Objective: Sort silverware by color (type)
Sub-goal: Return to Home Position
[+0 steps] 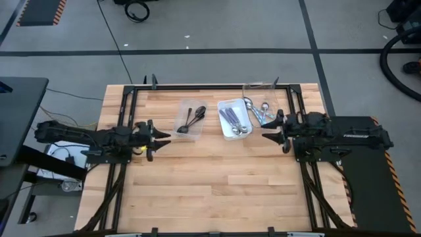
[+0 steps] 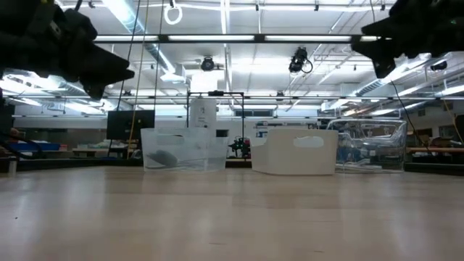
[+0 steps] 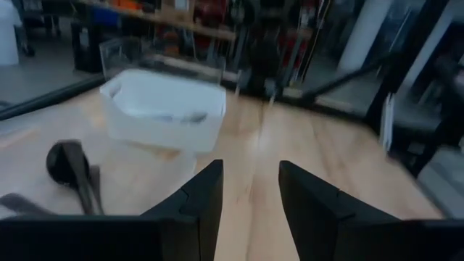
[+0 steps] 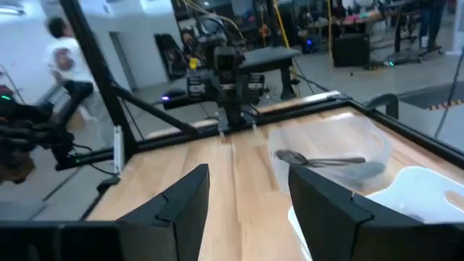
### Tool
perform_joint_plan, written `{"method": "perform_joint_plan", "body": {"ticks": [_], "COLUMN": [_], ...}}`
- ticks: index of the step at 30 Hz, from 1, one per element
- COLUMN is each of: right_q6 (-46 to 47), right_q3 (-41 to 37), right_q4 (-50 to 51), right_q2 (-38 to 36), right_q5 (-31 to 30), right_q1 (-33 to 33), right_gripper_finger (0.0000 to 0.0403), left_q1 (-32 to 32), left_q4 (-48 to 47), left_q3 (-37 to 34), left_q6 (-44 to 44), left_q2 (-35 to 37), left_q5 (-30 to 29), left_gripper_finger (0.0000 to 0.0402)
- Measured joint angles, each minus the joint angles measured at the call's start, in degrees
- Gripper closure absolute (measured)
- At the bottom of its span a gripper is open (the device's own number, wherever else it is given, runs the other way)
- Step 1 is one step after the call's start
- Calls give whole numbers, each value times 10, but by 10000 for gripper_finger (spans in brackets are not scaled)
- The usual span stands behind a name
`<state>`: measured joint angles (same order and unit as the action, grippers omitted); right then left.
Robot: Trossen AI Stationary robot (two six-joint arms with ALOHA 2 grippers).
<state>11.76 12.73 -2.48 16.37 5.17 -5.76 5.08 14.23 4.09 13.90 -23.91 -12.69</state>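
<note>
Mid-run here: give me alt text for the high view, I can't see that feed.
Three trays sit in a row on the table: a left clear tray holding dark spoons, a white tray holding purple-handled spoons, and a right clear tray holding blue-handled spoons. The left tool and right tool, both open and empty, point inward from the table's sides.

The table is pale wood in a pattern of short butcher-block planks. Black spoons lie in the clear bin, spoons with violet handles in the white bin, and silver and light-blue spoons in the other clear bin. The left arm and right arm are black, and the floor is grey with dark lines.
</note>
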Motion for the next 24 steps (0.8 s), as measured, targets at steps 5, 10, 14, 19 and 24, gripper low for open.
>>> {"method": "perform_joint_plan", "body": {"ticks": [5,10,14,19,24], "right_q6": [10,10,53,33,32], "right_q3": [-2,-1,-1,-1,-1], "right_q4": [41,85,117,183,220], "right_q2": [-75,-131,-159,-162,-155], "right_q5": [19,19,-30,-40,-35], "right_q1": [1,1,1,1,1], "right_gripper_finger": [204,204,204,204,204], "left_q1": [11,34,54,64,60], "left_q4": [25,9,15,27,26], "left_q3": [-35,-36,-36,-36,-36], "left_q6": [1,-57,-122,-147,-175], "left_q2": [60,102,130,139,138], "left_q5": [-1,18,53,47,30], "left_gripper_finger": [260,260,260,260,260]}}
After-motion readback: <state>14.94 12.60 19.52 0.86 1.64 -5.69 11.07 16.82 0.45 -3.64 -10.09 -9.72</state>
